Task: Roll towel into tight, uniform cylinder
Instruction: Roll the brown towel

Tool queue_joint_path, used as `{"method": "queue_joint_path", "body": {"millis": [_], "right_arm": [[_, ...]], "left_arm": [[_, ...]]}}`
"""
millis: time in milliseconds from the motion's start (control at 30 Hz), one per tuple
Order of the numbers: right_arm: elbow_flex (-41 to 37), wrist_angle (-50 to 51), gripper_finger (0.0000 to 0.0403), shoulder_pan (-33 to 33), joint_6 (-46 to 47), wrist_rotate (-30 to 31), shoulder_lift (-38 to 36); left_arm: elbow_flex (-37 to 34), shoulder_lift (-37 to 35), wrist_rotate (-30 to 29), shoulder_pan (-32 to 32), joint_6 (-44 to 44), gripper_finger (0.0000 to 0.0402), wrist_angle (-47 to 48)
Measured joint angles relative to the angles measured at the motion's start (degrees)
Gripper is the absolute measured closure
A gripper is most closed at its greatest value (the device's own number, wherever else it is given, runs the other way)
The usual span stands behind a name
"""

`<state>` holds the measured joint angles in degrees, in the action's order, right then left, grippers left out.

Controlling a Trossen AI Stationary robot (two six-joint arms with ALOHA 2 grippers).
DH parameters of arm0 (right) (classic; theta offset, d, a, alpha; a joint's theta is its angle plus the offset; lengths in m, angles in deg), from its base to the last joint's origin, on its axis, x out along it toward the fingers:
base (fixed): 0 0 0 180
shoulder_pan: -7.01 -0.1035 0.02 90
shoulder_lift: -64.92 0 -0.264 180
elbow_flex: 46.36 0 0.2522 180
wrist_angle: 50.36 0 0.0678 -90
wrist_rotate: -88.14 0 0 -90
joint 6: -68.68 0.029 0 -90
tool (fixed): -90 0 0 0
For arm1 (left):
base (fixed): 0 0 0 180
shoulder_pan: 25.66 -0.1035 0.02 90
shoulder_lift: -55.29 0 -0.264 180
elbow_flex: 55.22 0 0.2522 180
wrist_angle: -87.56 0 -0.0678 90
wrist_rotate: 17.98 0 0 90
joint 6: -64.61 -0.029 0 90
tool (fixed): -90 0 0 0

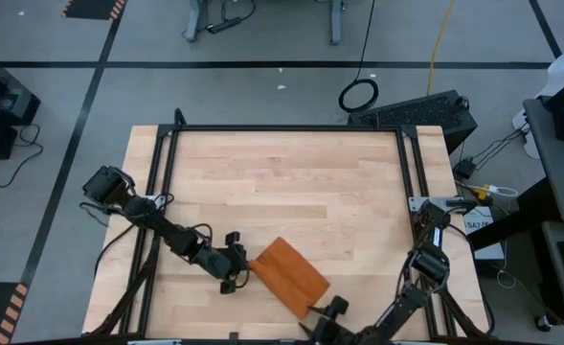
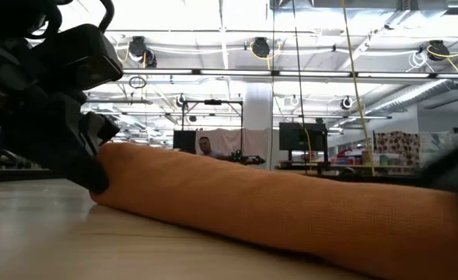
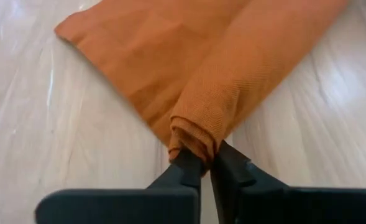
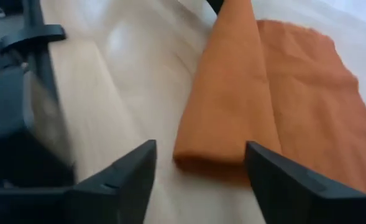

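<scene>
The rust-orange towel (image 1: 289, 276) lies slantwise on the wooden table near its near edge. It is partly rolled: a thick roll (image 3: 245, 68) lies beside a flat unrolled part (image 3: 139, 43). My left gripper (image 3: 205, 155) is shut on the roll's left end and shows dark at that end in the low view (image 2: 89, 167). My right gripper (image 4: 198, 158) is open at the roll's other end (image 4: 210, 152), one finger on either side of it; I cannot tell whether they touch it. My left gripper pinches the tip of the roll's left end (image 3: 192, 140) between its two fingers. The fingers come from the table's left, slanting down, and lie along the roll. The roll rests on the table, and its layers bunch together at the fingers.
Black frame rails (image 1: 167, 163) run along the table's left, right and far sides. Bare wood (image 1: 291, 182) stretches over the far half. The towel and both grippers sit close to the near edge. The room beyond holds monitors and a person far off (image 2: 205, 145).
</scene>
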<state>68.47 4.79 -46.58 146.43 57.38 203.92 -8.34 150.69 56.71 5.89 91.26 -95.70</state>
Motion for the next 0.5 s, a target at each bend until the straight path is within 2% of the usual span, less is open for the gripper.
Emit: {"method": "queue_joint_path", "body": {"millis": [133, 233, 300, 400, 500], "right_arm": [[0.00, 4.43, 0.0131, -1.98, 8.33, 0.68, 0.00], [0.00, 12.03, 0.0121, -2.75, 17.32, 2.89, 0.00], [0.01, 17.80, 0.0126, -2.93, 21.73, 4.25, 0.00], [-0.14, 26.94, 0.0150, -2.43, 28.25, 1.37, 0.00], [-1.77, 28.85, 0.0193, -0.54, 30.36, -0.32, -0.04]], "left_arm": [[0.00, 0.00, -1.26, 0.00, 0.96, 0.0384, 0.02], [0.00, 0.00, -2.12, 0.00, 1.49, 0.0369, 0.20], [0.00, 0.00, -2.72, 0.00, 1.52, 0.0367, 0.48], [0.00, 0.00, -3.14, 0.00, 2.72, 0.0371, 1.14], [0.02, -0.06, -3.62, 0.05, 4.71, 0.0378, 2.49]]}}
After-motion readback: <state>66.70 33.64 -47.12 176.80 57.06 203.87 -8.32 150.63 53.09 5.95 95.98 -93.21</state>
